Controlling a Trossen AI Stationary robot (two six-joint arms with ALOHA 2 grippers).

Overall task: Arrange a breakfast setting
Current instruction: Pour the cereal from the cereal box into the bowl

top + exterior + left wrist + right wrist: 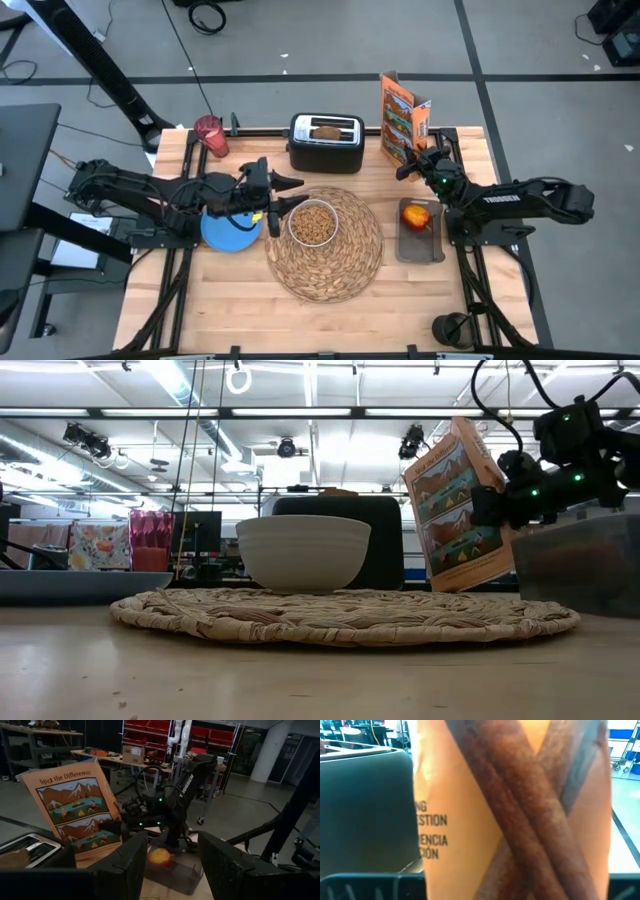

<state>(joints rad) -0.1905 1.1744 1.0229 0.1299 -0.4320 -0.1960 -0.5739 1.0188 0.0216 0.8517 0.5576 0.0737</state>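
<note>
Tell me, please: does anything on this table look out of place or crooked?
Yes. The cereal box behind the gray tray leans tilted, not upright, with the right gripper at it. The apple sits in the tray, off the woven placemat.

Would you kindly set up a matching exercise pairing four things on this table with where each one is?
Things:
1. bowl
2. toast
3. apple
4. plate

Places:
A. in the grey tray
B. on the bare table, left of the placemat
C. on the placemat
D. in the toaster

Pairs: 1-C, 2-D, 3-A, 4-B
</note>
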